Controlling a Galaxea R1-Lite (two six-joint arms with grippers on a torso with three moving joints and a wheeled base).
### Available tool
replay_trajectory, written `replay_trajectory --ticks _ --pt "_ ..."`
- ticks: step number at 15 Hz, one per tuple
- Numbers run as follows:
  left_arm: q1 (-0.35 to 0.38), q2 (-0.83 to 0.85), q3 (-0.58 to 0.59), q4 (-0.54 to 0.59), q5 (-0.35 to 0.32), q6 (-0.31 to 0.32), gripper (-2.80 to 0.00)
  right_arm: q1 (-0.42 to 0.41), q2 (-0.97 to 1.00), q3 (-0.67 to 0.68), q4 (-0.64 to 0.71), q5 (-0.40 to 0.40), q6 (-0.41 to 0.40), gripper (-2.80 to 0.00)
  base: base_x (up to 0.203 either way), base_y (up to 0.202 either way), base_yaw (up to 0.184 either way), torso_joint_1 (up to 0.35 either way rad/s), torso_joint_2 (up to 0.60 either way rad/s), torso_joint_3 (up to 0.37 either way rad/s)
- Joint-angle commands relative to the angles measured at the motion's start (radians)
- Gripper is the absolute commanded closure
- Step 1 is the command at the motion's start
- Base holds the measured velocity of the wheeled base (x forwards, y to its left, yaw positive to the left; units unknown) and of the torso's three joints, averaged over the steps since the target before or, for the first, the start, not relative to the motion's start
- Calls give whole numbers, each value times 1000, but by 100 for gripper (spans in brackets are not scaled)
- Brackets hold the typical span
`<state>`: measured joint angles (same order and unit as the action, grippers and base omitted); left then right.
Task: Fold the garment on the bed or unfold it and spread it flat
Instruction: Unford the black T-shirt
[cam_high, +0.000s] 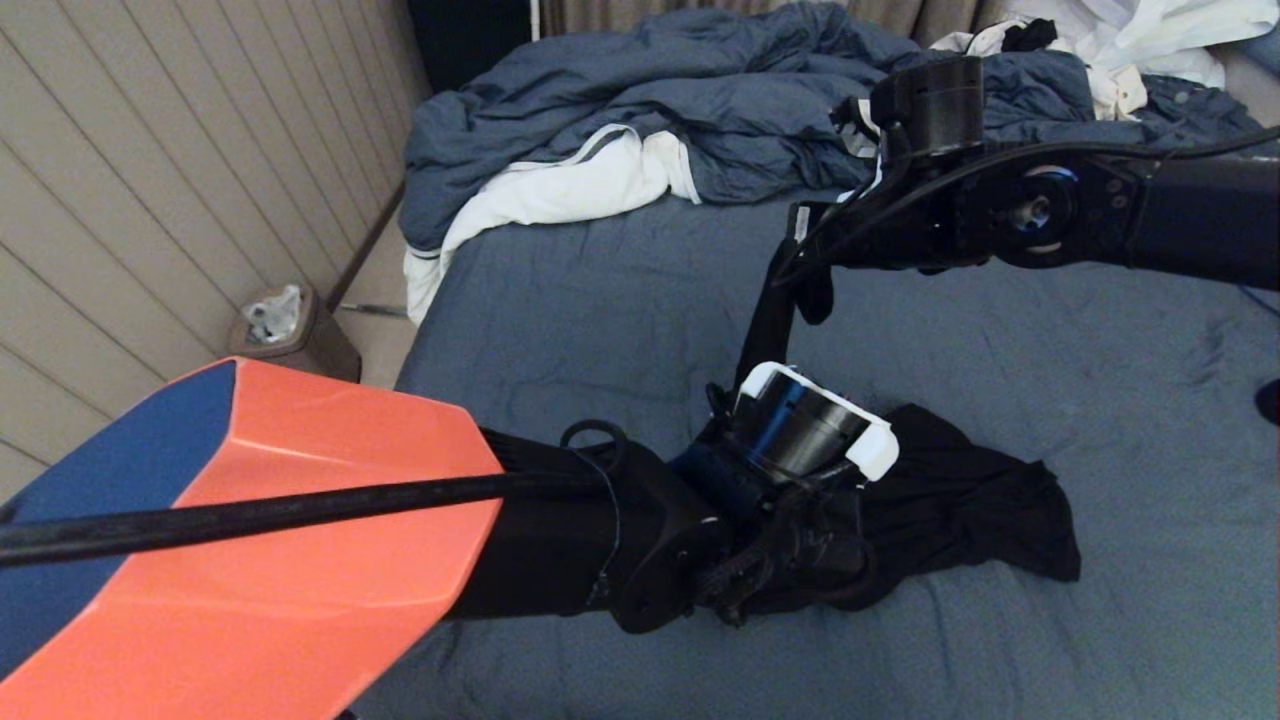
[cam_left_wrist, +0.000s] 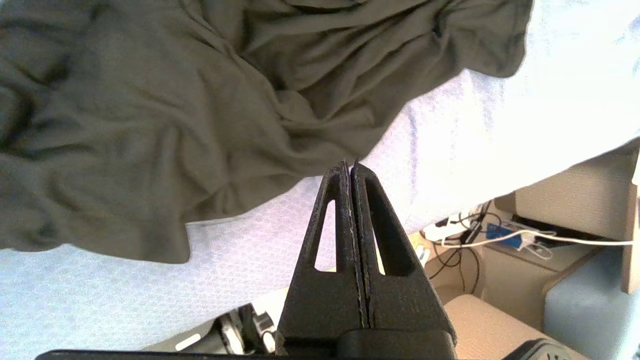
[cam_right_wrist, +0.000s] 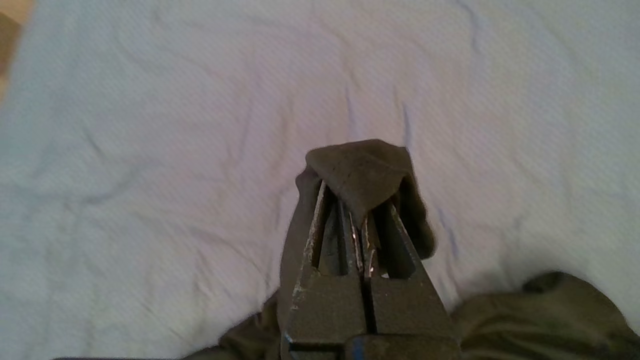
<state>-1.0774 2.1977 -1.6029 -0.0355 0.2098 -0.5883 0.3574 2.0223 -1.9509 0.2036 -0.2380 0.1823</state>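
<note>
A black garment (cam_high: 960, 500) lies crumpled in soft folds on the slate-blue bed (cam_high: 600, 330), its printed face not visible, one strip of fabric pulled up taut from the heap. At left, the left gripper (cam_left_wrist: 352, 167) sits low at the near edge of the heap with its fingers pressed flat together; the tips meet the hem of the cloth, though whether any fabric is pinched between them cannot be told. The bed's near edge runs just behind this gripper, with floor and cables beyond it. At right, the right gripper (cam_right_wrist: 361, 220) hangs raised above the sheet, clamped on a corner of the garment that drapes over its fingertips, the rest trailing down to the pile below. Bare, lightly creased sheet spreads ahead of and to both sides of this gripper. Well beyond it, a rumpled blue-grey duvet (cam_high: 700, 100) and a white cloth (cam_high: 560, 190) crowd the bed's far end.
</note>
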Motion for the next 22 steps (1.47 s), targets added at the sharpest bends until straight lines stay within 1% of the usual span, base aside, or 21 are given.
replay_trajectory --ticks 1,2,3,5,7,11,13,15,18,20,22 --pt "-12 0 11 -7 2 -4 0 -3 -16 0 36 -12 1 0 0 0 0 0 0 0" --pt "-12 -4 12 -7 2 -4 0 -3 -16 0 40 -34 1 0 0 0 0 0 0 0" --pt "-12 -3 11 -7 2 -4 0 -5 -14 0 40 -58 -9 -280 0 0 0 0 0 0" --pt "-9 2 7 -9 3 -3 0 -12 -8 0 34 -56 -32 -280 0 0 0 0 0 0" --pt "20 -1 -4 -9 2 0 0 -23 -5 0 27 -58 -33 -280 0 0 0 0 0 0" --pt "35 28 -20 -7 2 4 0 -125 6 6 9 -52 -29 -280 0 0 0 0 0 0" --pt "56 44 -39 -4 2 7 0 -163 -2 58 11 -43 -22 -280 0 0 0 0 0 0" --pt "102 46 -59 -1 0 19 0 -186 -30 160 9 -35 -19 -280 0 0 0 0 0 0" --pt "194 44 -120 33 -5 25 0 -233 -94 414 -13 47 -18 -280 0 0 0 0 0 0" --pt "228 48 -156 61 -9 25 0 -281 -136 619 -124 130 -23 -280 0 0 0 0 0 0" --pt "229 66 -164 70 -9 25 0 -325 -166 779 -282 192 -36 -280 0 0 0 0 0 0"
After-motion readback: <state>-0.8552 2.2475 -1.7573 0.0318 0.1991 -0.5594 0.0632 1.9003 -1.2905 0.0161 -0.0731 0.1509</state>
